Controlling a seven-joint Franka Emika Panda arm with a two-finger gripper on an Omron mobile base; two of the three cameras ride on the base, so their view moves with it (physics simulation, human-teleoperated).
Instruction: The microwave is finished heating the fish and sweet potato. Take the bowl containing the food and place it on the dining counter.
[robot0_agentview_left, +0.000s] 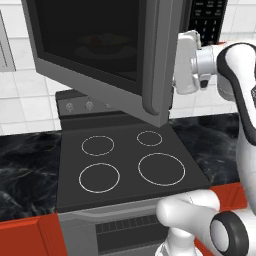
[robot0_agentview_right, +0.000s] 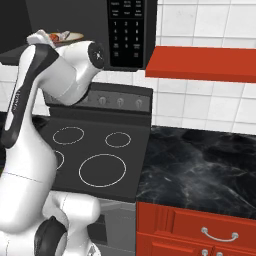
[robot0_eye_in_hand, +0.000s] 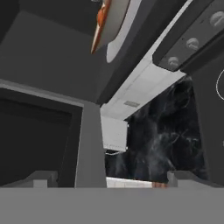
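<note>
Spread gripper (robot0_eye_in_hand: 107, 177) by microwave (robot0_agentview_left: 107, 55) door; keypad (robot0_agentview_right: 126, 35) writing too small to read.

Grey-steel microwave (robot0_agentview_left: 100, 55), black veined counter (robot0_agentview_right: 200, 170), red cabinets (robot0_agentview_right: 195, 230)

The grey-steel microwave (robot0_agentview_left: 100, 55) hangs above the stove with its dark glass door swung open. Inside, the tan-rimmed bowl (robot0_agentview_right: 67, 36) sits holding the orange-red sweet potato (robot0_agentview_right: 53, 37) and a whitish fish (robot0_agentview_right: 63, 34) piece.
</note>
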